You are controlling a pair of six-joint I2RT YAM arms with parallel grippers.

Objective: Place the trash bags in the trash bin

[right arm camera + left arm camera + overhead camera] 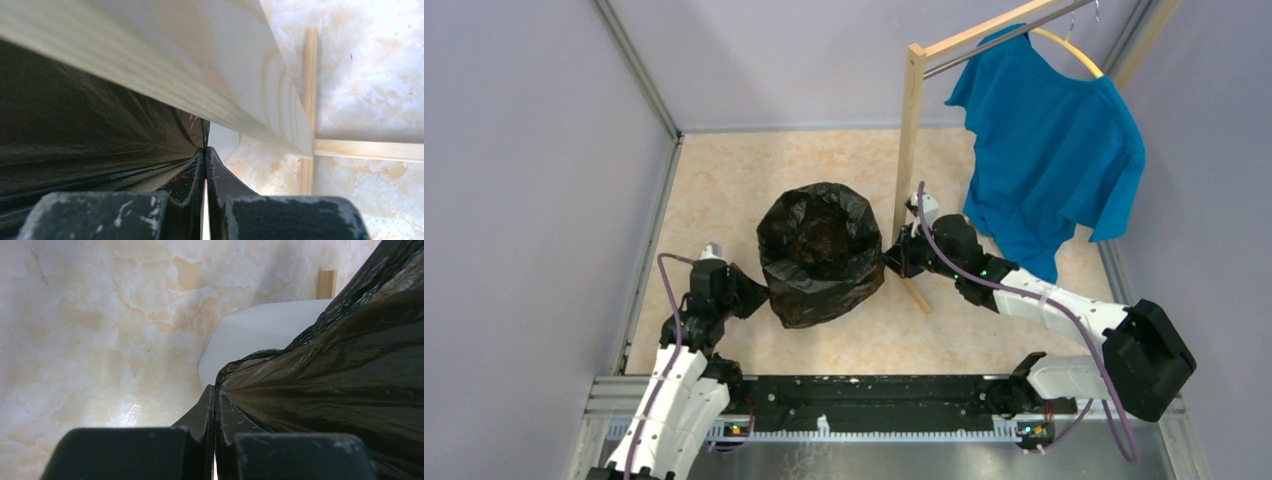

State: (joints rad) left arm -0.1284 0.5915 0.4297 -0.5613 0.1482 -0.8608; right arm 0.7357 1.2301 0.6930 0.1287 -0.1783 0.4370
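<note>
The black glossy trash bag (819, 250) stands in the middle of the floor, its mouth open upward and spread wide over the trash bin. In the top view the bag hides the bin. The bin shows as a white wall in the left wrist view (260, 335) and as a white sliver in the right wrist view (223, 141). My left gripper (759, 293) is shut on the bag's left edge (320, 375). My right gripper (889, 258) is shut on the bag's right edge (90, 120), close against the wooden post.
A wooden rack post (908, 140) stands right beside the bag and my right gripper, and fills the top of the right wrist view (175, 60). A blue shirt (1054, 150) hangs on the rack at the back right. The rack's base bars (310, 90) lie on the floor. Grey walls enclose the space.
</note>
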